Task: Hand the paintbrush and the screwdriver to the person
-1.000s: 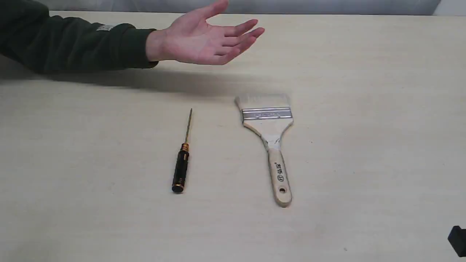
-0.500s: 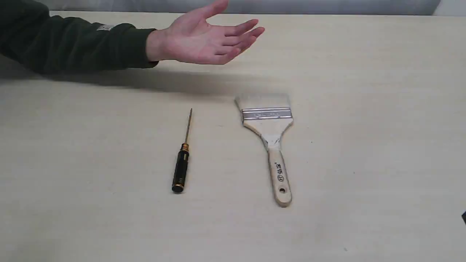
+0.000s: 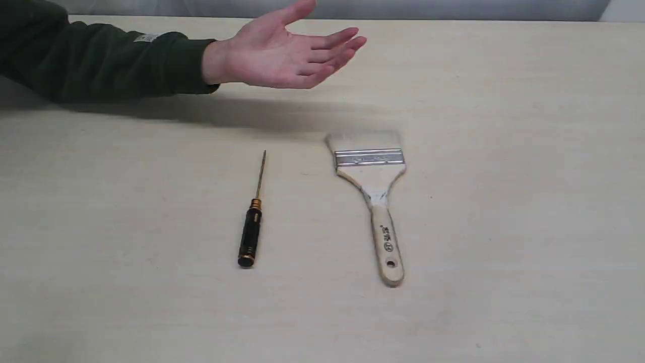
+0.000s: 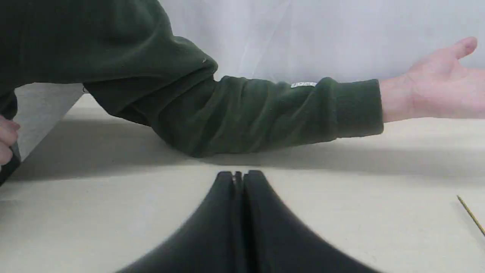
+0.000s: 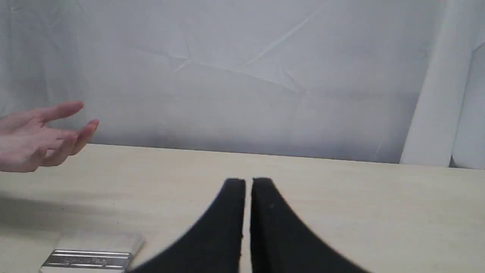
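Nearest the robot, the left hand hovers well above the worktop with its fingers pressed together and nothing between them. The right hand is all but pressed together too, showing only a thin slit and holding nothing. Neither appears in the exterior view now. That is the one change: a second ago a dark corner showed at the lower right edge of that view, half a second ago only a sliver, and now it is gone. It was probably part of the right arm, though too little showed to be sure.

Further out, the screwdriver and the paintbrush lie flat where they lay before. They are side by side and well apart, handles toward the robot, shaft and bristles pointing away. Beyond them the person holds an open palm above the far side of the worktop, unmoved.

So nothing has been picked up and the handover looks unstarted. The right hand is still well away from the brush, and I judge it must spread before it can close on the handle.
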